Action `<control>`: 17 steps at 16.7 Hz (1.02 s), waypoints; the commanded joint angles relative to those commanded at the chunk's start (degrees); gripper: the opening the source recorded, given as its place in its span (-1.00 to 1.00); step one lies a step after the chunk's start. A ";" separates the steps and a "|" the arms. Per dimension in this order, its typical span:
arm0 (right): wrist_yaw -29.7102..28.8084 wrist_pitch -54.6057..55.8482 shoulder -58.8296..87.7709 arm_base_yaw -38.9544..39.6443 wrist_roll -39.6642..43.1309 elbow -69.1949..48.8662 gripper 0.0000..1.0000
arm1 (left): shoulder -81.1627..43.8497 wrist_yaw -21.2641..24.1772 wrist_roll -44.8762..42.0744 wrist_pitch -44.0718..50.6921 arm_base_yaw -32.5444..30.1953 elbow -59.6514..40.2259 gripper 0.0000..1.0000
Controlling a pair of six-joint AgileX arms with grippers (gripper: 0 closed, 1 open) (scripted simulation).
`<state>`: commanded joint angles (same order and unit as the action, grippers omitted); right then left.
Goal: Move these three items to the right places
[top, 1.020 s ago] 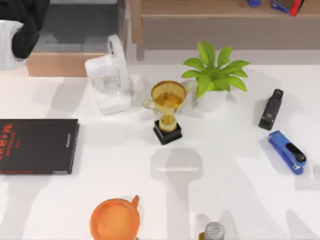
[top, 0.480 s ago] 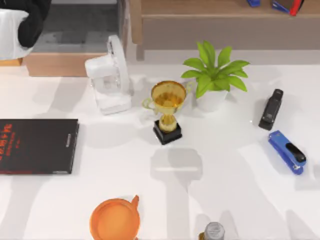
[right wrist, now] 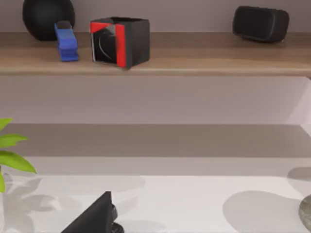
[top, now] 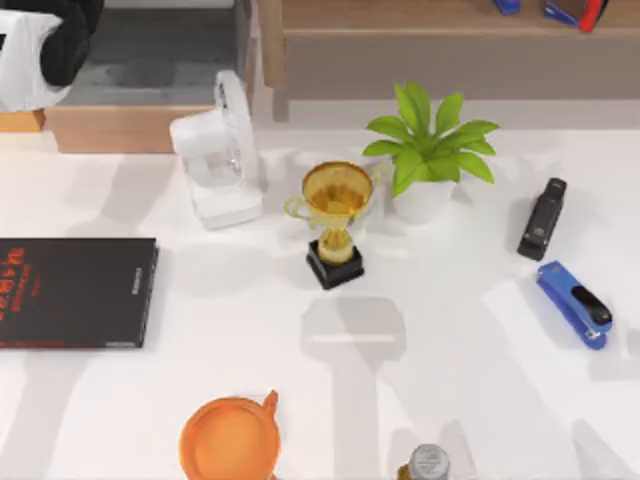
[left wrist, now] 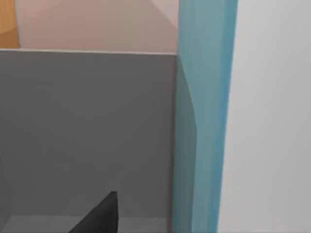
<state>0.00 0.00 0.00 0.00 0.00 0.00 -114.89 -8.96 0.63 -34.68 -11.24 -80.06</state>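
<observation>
1. Your left pincer [left wrist: 99, 216] is way out at the 10 o'clock corner of the top view. It's clamped on the teal book [left wrist: 204, 121]. From above, that's the white block of page edges [top: 20, 65] tucked against the black arm.
2. In the left wrist view the teal cover runs upright with the white pages just beside it. Behind them is the flat grey inside of the wooden box [top: 130, 128]. So the book is hanging over the 9 o'clock end of that box, off the table [top: 450, 350].
3. Your right pincer [right wrist: 97, 216] is looking across the table at a wooden shelf [right wrist: 155, 53]. You can't tell how far open it is, honestly, and nothing shows in its grip.
4. On that shelf there's a black-and-red box [right wrist: 119, 41], a small blue thing [right wrist: 65, 41] next to it, a black ball [right wrist: 48, 17] and a dark rounded block [right wrist: 260, 23] well apart from the rest.
5. Table clutter (none of it touching anything else):
   - The thin black book with red marks [top: 70, 292] lies flat at 9 o'clock.
   - A white fan [top: 215, 150] sits around 11.
   - A gold trophy [top: 335, 220] is near the middle, with a potted plant [top: 430, 150] just beside it toward 1.
   - A black stapler [top: 542, 218] and a blue stapler [top: 575, 303] are out at 3.
   - An orange cup [top: 228, 438] is at 7.
   - A grey-capped bottle [top: 428, 463] is at 6.
</observation>
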 joint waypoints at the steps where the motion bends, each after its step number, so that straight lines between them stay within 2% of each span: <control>1: 0.00 0.00 0.00 0.00 0.00 0.00 1.00 | 0.00 0.00 0.00 0.00 0.00 0.00 0.55; 11: 0.00 0.00 0.00 0.00 0.00 0.00 1.00 | 0.00 0.00 0.00 0.00 0.00 0.00 -0.96; 17: 0.00 0.00 0.00 0.00 0.00 0.00 1.00 | 0.00 0.00 0.00 0.00 0.00 0.00 -1.00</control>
<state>0.00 0.00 0.00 0.00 0.00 0.00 -114.89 -8.96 0.63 -34.68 -11.24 -80.06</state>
